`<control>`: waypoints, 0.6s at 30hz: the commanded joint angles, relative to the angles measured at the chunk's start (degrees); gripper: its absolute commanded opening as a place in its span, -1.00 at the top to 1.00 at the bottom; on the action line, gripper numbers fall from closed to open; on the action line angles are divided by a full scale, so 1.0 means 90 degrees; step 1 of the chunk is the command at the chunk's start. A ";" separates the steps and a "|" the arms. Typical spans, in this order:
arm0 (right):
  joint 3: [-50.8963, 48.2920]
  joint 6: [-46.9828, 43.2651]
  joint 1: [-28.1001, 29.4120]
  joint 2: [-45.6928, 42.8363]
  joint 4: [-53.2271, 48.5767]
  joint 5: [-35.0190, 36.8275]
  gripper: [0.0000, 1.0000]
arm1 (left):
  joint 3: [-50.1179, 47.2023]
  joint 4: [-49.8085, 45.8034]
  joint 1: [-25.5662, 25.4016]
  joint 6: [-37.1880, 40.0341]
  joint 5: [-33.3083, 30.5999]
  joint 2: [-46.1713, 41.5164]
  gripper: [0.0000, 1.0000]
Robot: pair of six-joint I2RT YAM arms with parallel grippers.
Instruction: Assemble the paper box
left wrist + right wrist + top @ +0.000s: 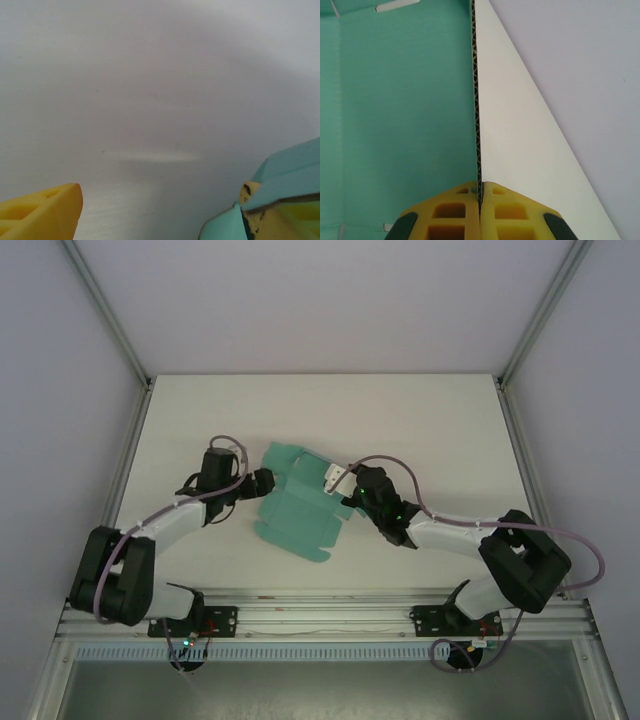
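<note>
The paper box (300,510) is an opened sheet of teal card with flaps and notches. It lies turned at an angle, one corner pointing to the near side. The white table (420,430) spreads under the box on all sides, with more bare surface beyond its far edge than before its near edge.

The left gripper (262,483) is at the left edge of the box, at the far-left corner. In the left wrist view its two yellow fingers (45,212) stand wide apart with only bare table between them. A folded part of the teal card lies against and over the right finger, and the other finger is away from the card. It is not clamping the card.

The right gripper (338,478) is at the far-right edge of the box, where a flap shows its white back side. In the right wrist view its yellow fingers (452,210) are pressed together on the thin edge of this flap. The flap stands upright between them, so the corrugated edge shows as a line. The teal face is on the left of the line and the white face on the right.
</note>
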 commanded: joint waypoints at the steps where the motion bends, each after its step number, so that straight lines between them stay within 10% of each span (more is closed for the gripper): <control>1: 0.0102 0.0180 0.0008 -0.0208 -0.0025 -0.0131 1.00 | 0.0265 0.0326 -0.0233 0.0277 0.0306 0.0200 -0.62; 10: 0.0106 0.0151 0.0003 -0.0203 -0.0062 -0.0262 1.00 | 0.0347 0.0997 -0.0514 0.0143 0.0678 0.0711 -0.67; 18: 0.0154 0.0131 0.0009 -0.0269 -0.0100 -0.0527 1.00 | 0.0475 0.1215 -0.1069 0.0143 -0.0582 0.1247 -0.65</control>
